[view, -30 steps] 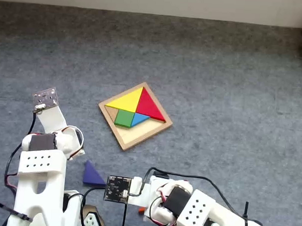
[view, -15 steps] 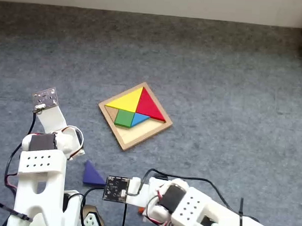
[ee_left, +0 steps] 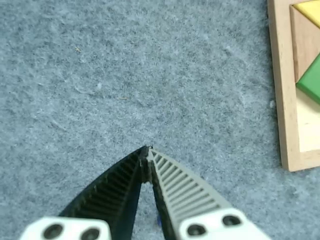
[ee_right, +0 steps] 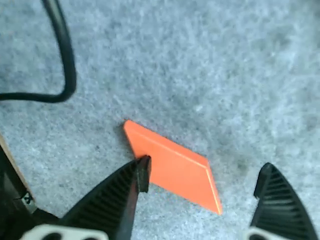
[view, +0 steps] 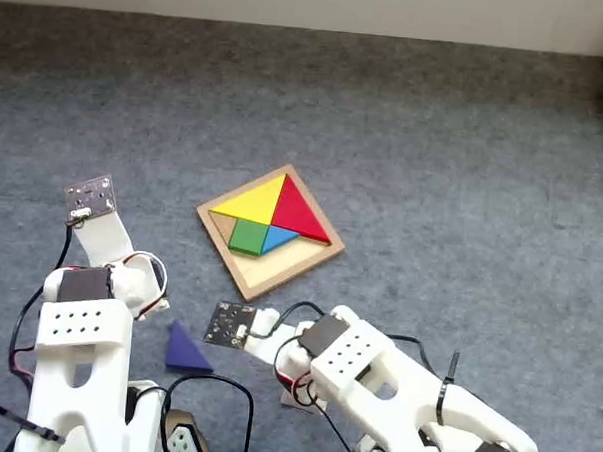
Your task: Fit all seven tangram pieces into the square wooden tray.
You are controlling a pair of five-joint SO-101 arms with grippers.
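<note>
- The square wooden tray [view: 273, 266] is sitting on the grey carpet [view: 464, 173]. It is turned so one corner is pointing at the arms.
- Five pieces are lying in the tray. They are a big yellow triangle [view: 250, 202], a big red triangle [view: 300, 212], a green square [view: 247, 237], a small blue triangle [view: 279, 237] and a small wood-brown triangle.
- The pieces are touching each other and filling the far part of the tray. The part nearest the arms is showing bare wood.
- A purple triangle [view: 184, 349] is lying on the carpet outside the tray. It is between the left arm [view: 77, 326] and the right arm [view: 361, 364], closer to the left one.
- An orange piece [ee_right: 172, 167] with four slanted sides is lying flat on the carpet, well apart from the tray.
- The right gripper [ee_right: 204, 175] is hanging over the orange piece with its jaws spread wide. It is gripping nothing.
- One dark finger [ee_right: 125, 190] is at the long edge of the orange piece. The other finger [ee_right: 270, 192] is standing off past the piece's pointed end, with carpet showing between them.
- A black cable [ee_right: 61, 47] is curving over the carpet near the orange piece.
- The left gripper [ee_left: 148, 152] is pinched tight, tip against tip, with nothing in it.
- It is pointing down at bare carpet, with the tray's wooden rim [ee_left: 279, 100] off to one side.
</note>
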